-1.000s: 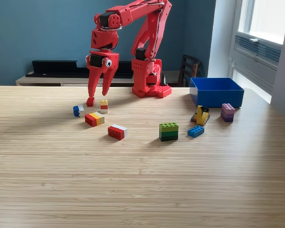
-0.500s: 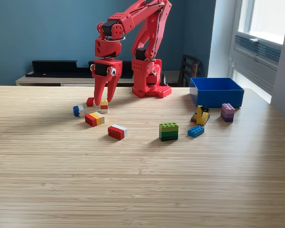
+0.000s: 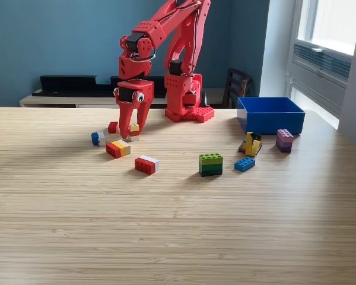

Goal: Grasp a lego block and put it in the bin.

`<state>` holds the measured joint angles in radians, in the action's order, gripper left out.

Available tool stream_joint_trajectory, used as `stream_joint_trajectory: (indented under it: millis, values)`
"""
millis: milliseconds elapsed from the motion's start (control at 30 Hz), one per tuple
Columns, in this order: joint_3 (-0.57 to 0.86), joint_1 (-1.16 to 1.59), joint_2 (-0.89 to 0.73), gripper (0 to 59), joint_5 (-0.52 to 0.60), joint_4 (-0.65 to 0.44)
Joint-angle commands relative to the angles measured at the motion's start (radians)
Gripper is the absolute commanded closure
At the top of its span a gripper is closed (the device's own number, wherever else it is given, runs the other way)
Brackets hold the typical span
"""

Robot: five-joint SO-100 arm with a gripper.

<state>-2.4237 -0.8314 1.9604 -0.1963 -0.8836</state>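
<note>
Red claw [image 3: 132, 126] spread astride yellow-topped block [image 3: 133, 130] on tabletop [image 3: 178, 225]: grasp step. Next: close, lift, carry to bin [image 3: 270, 114].

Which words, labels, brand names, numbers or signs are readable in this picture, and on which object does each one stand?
None: no readable text shows in the exterior view.
The red robot arm, the blue bin and the lego blocks, such as the green block, show no print.
Any lettering on block studs is too small to read.
</note>
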Motion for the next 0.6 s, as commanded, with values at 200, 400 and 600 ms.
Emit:
stream_joint_trajectory:
  millis: [200,400,600]
  values:
    - [0.175,0.009,-0.216,40.4,0.060,-0.009]
    - [0.210,0.038,-0.298,40.6,0.069,-0.020]
    - [0.207,0.077,-0.327,41.0,0.078,-0.031]
